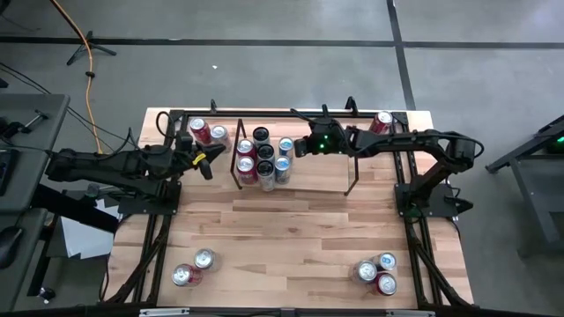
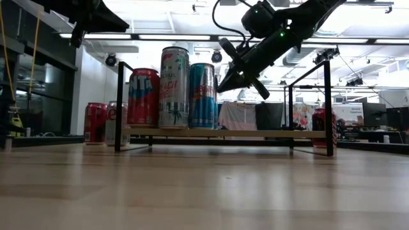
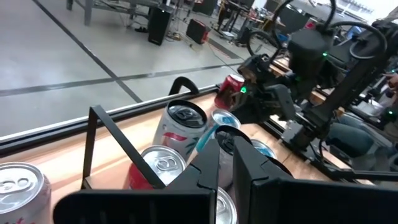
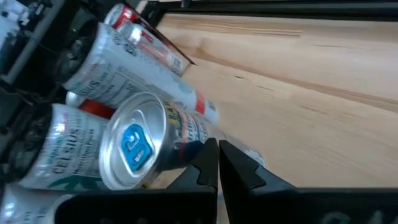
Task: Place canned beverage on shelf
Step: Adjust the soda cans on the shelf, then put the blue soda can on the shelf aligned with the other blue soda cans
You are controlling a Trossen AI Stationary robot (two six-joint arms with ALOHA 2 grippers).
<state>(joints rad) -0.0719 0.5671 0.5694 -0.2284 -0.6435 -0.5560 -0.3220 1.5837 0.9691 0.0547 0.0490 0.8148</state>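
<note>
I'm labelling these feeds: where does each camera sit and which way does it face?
High: overhead, facing down on the table; both arms, shelf.
Low: table height, facing level at the shelf; right tool above it.
Left wrist: past the shut left tool toward the cans and right arm.
Right wrist: past the shut right tool onto cans.
High and low share the shelf.
</note>
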